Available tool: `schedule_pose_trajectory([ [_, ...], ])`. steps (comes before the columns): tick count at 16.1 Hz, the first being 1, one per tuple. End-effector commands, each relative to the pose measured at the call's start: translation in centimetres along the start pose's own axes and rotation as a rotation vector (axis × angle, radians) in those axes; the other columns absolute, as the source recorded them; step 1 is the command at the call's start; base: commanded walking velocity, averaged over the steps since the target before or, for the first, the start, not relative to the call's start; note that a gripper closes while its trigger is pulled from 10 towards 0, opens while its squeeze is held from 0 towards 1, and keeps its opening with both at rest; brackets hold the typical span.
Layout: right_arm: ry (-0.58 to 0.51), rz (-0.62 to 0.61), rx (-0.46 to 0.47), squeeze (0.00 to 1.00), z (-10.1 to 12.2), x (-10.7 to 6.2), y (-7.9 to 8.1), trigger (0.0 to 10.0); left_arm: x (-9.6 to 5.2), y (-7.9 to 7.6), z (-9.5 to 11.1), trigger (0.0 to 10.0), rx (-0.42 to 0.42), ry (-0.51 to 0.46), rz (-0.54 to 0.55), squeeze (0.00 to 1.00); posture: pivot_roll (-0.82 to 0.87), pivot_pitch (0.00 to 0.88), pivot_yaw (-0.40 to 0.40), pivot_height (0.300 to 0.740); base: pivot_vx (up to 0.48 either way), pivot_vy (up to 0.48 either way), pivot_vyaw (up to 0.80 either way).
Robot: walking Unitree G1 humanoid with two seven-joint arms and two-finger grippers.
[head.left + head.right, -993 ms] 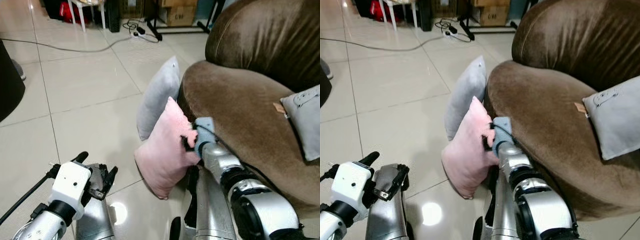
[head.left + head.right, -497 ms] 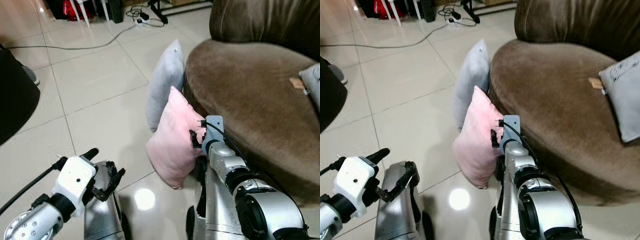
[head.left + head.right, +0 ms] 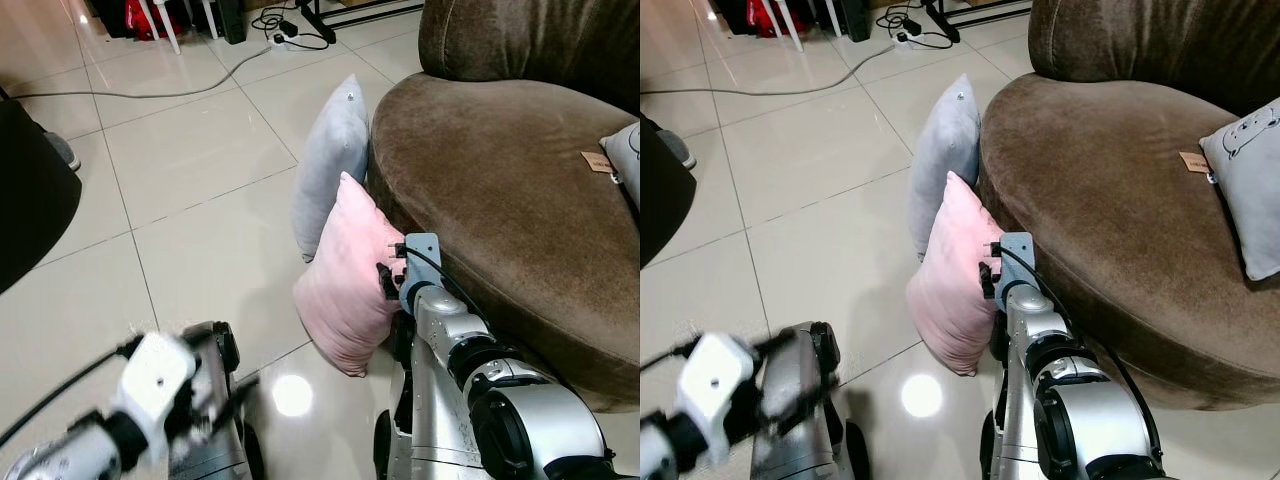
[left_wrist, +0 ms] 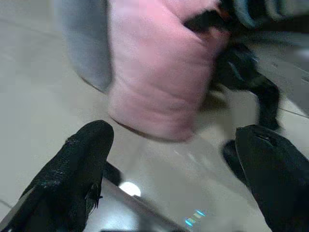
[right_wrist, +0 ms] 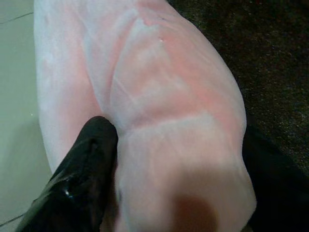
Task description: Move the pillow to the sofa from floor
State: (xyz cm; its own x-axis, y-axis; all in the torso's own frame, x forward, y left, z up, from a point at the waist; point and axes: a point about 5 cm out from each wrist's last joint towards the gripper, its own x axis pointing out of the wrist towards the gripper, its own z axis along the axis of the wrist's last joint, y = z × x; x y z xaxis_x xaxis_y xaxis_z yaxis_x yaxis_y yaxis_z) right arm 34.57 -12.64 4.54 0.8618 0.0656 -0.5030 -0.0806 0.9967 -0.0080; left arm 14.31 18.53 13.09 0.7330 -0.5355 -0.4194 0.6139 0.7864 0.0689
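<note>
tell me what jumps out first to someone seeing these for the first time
The pink pillow stands on edge on the tiled floor against the brown sofa, with the right tool closed on its edge. A grey pillow leans on the sofa just behind it. The left tool hangs open low over the floor, blurred in the head views.

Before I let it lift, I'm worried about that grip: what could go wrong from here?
The right gripper pinches only one edge of the pink pillow, so the soft fabric could slip out on lifting. The grey pillow leans against it and may topple once it goes. The left gripper hangs open below, giving no support.
</note>
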Motion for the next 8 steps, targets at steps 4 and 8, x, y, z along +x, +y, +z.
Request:
schedule_pose_trajectory([
  [4, 0.046, 0.028, -0.027, 0.0, -1.1, -0.07, 0.68, 0.0, -0.74, -0.46, -0.22, 10.0, -0.051, 0.036, -0.072, 0.49, 0.04, 0.104, 0.023, 0.395, 0.0, 0.0, 0.0],
  [8, 0.043, 0.045, -0.033, 0.0, -1.05, -0.07, 0.97, 0.0, -0.87, -0.83, 0.01, 10.0, -0.08, 0.022, -0.119, 0.5, 0.04, 0.084, 0.013, 0.395, 0.0, 0.0, 0.0],
])
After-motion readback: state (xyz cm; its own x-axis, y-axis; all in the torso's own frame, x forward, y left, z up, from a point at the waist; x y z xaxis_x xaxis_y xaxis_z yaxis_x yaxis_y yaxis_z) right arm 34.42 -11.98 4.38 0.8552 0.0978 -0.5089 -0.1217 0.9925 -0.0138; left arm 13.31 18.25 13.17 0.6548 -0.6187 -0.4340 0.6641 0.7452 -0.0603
